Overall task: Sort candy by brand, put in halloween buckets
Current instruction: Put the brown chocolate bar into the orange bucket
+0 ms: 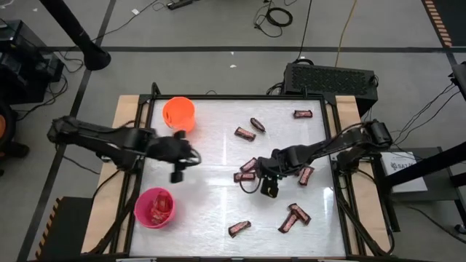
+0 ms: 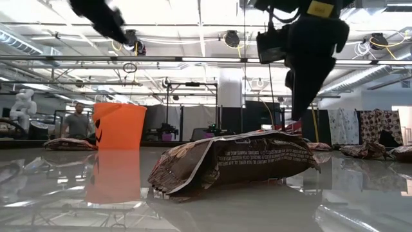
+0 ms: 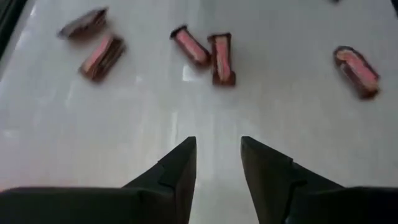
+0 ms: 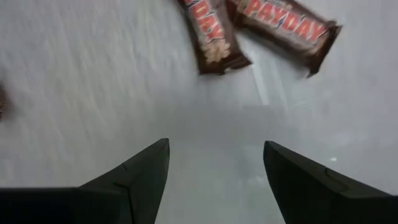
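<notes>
Several dark brown bars with red marks lie flat on the white table (image 1: pixel 218 156), among them a pair (image 1: pixel 246 170) near the middle and others (image 1: pixel 295 215) toward the near edge. One bar (image 2: pixel 238 161) fills the low view's foreground. The orange bucket (image 1: pixel 178 114) stands at the far left. The pink bucket (image 1: pixel 154 207), at the near left, holds red bars. My left gripper (image 1: pixel 178 169) hovers open between the two buckets, above bare table (image 3: pixel 217 140). My right gripper (image 1: pixel 269 188) is open above the table (image 4: pixel 216 144), just short of two PayDay bars (image 4: pixel 211 34).
The table has a dark raised frame (image 1: pixel 331 138) along its sides. More bars (image 1: pixel 306 175) lie at the far side (image 1: pixel 303 113) and right of my right gripper. A pair of bars lies between the two grippers. A person (image 2: pixel 77 122) shows in the room behind.
</notes>
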### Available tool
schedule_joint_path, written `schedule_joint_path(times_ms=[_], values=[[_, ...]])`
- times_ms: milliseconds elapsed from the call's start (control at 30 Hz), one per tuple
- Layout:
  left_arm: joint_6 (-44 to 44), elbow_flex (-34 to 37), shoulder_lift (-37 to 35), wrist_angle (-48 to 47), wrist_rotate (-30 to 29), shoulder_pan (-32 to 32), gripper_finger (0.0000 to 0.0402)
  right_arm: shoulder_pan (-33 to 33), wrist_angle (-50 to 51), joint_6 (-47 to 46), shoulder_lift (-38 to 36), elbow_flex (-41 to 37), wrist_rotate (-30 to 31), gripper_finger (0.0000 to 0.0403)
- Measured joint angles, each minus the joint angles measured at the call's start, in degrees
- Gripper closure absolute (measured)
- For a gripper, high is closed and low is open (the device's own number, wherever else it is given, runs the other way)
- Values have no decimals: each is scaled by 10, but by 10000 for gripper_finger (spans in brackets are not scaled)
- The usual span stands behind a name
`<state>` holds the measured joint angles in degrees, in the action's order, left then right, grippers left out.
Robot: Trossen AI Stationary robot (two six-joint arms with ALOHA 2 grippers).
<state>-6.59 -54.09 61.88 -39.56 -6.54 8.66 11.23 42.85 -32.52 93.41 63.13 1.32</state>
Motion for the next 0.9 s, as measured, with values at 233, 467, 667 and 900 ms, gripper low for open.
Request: schedule_joint_path(times_ms=[233,467,667,900], values=[[132,40,153,210,91,-93,267,47,1,-107,0,0,0,151],[161,40,290,353,133,-103,267,113,-2,-204,0,0,4,151],[175,40,362,427,134,-97,267,156,-11,-260,0,0,42,151],[174,40,396,471,191,-90,267,174,-18,-286,0,0,82,151]])
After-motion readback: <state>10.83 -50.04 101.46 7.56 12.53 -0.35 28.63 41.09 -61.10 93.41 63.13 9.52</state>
